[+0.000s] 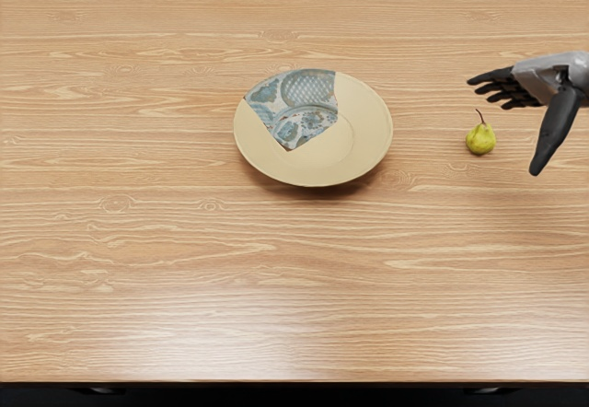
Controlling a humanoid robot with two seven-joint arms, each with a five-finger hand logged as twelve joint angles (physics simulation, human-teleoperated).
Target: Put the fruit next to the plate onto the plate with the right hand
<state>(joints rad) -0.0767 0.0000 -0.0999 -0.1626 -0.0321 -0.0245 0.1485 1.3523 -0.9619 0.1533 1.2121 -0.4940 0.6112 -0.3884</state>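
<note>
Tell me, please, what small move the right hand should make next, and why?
Probably ease the right hand toward the pear, so that its fingers can close around it. The hand is open, holds nothing and is apart from the pear, which stands on the table beside the plate, not on it.

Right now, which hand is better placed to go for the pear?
Right. The right hand hovers open close beside the pear, which sits apart from the plate, on its right side. No left arm shows in the head view, so it would have to cross the plate to get there.
</note>
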